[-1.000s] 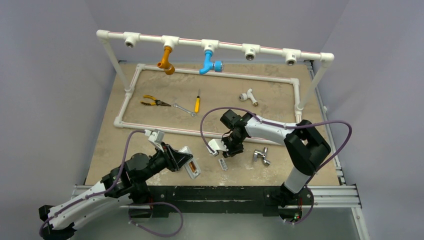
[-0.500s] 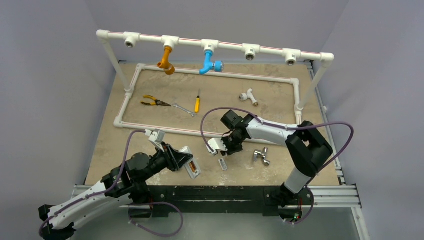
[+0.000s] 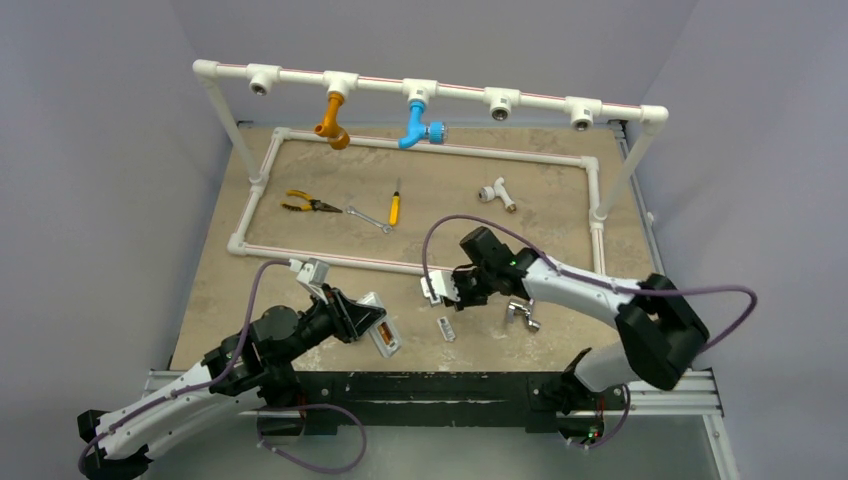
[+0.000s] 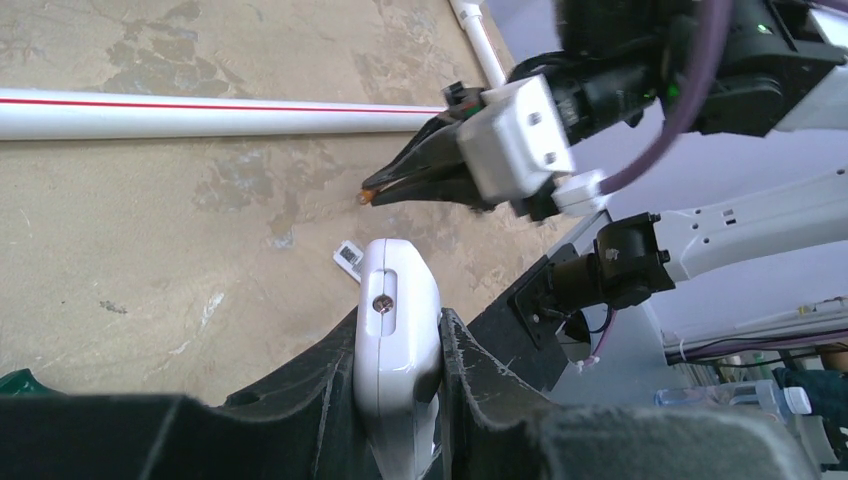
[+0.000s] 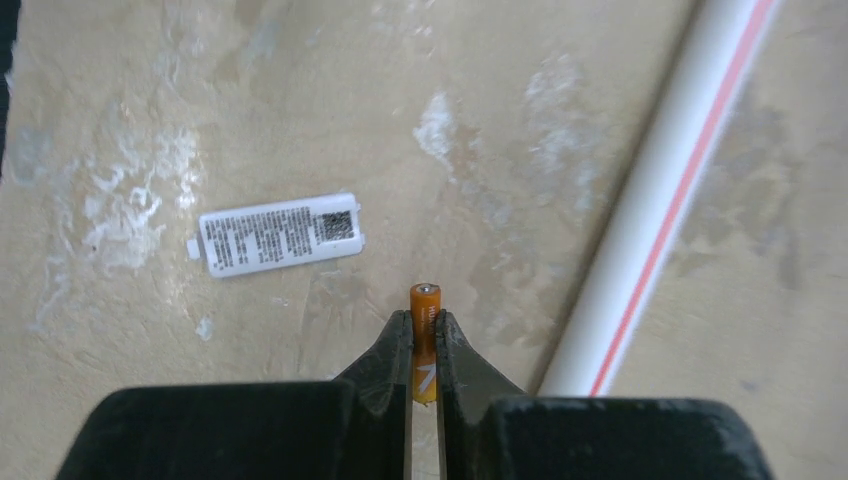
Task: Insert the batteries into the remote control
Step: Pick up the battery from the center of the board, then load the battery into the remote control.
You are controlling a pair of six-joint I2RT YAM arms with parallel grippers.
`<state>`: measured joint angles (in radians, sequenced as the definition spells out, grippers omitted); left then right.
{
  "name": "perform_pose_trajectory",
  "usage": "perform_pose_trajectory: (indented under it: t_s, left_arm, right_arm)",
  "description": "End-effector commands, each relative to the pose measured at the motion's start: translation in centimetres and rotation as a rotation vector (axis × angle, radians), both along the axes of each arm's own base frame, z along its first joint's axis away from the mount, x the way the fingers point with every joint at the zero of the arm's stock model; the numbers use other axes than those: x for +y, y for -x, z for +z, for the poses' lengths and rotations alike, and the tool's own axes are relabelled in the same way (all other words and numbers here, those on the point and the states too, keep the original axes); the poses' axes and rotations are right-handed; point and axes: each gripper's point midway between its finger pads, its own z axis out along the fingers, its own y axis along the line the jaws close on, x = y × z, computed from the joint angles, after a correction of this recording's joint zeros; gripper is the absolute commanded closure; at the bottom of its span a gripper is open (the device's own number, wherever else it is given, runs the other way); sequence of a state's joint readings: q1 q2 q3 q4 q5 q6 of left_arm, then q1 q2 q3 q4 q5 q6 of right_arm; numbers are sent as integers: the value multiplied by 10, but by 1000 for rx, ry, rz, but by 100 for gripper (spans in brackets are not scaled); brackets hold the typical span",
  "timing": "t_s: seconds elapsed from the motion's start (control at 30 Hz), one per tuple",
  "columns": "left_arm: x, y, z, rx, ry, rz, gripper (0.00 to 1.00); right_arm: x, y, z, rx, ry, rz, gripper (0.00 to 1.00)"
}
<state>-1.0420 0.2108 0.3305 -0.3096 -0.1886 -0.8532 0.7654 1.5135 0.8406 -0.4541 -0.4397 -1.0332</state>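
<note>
The left gripper (image 4: 398, 335) had its jaws clamped on the white remote control (image 4: 392, 290), gripping it by its front and back faces at the near left-centre of the table (image 5: 250, 90). From above, something orange showed in the remote's open back. To its right, the right gripper (image 5: 423, 322) had its jaws pinched on one orange battery (image 5: 425, 298), whose silver-capped end stuck out past the fingertips. That battery sat near the table's middle, just on the near side of the red-striped white pipe (image 5: 650, 200). A small white labelled battery cover (image 5: 278, 234) lay flat on the table between the two grippers, apart from both.
</note>
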Motion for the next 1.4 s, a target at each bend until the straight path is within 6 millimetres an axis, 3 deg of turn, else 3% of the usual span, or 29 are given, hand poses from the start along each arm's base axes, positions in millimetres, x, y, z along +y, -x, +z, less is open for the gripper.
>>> perform_pose_trajectory:
  t_s: [0.0, 0.1, 0.23, 0.5, 0.63, 0.73, 1.13, 1.37]
  left_arm:
    - [-1, -2, 23, -31, 59, 11, 100]
    - [0, -5, 24, -38, 55, 25, 100]
    - [-2, -7, 29, -42, 81, 32, 100]
    - [-26, -13, 35, -12, 126, 0, 100]
    - [-37, -17, 48, -10, 191, -8, 100]
    - [-41, -19, 51, 4, 214, -4, 100]
    - [-43, -20, 54, 54, 239, -3, 100]
    - [-45, -17, 53, 73, 273, -14, 100]
  right_arm:
    - [43, -19, 89, -139, -427, -164, 100]
    - [42, -21, 132, -131, -645, -349, 100]
    - [25, -13, 170, -44, -841, -567, 100]
    - [0, 11, 217, 369, -1143, -934, 100]
    - [4, 20, 231, 438, -1232, -995, 100]
    - [19, 35, 244, 416, -1285, -925, 100]
    - [85, 78, 234, 268, -1142, -803, 100]
    - [90, 84, 225, 245, -1129, -784, 100]
